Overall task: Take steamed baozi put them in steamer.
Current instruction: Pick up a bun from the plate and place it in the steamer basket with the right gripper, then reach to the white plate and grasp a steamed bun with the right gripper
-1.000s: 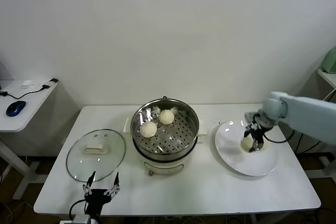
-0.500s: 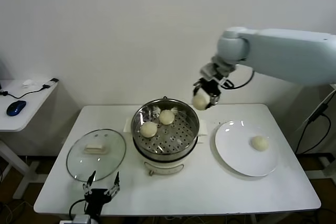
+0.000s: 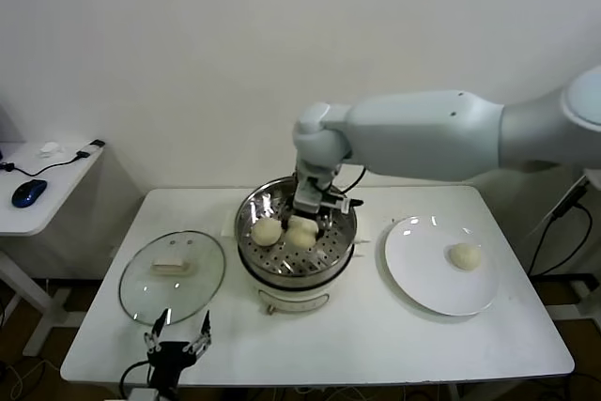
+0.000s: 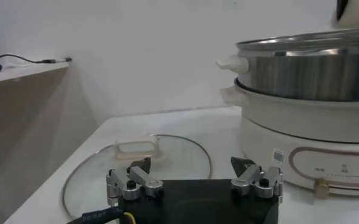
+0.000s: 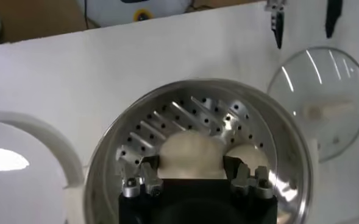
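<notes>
The steamer stands mid-table; it also shows in the left wrist view and the right wrist view. My right gripper reaches down into it and is shut on a baozi, which sits low over the perforated tray. A second baozi lies on the tray beside it. Another baozi lies on the white plate. A further baozi is hidden. My left gripper is parked open and empty at the table's front edge.
The glass lid lies flat left of the steamer, just beyond the left gripper. A side table with a blue mouse stands at the far left. The wall is close behind the table.
My right arm has lifted one baozi from the plate, swung left over the steamer and lowered it into the pot. One baozi stays on the plate. The left arm has not moved.
</notes>
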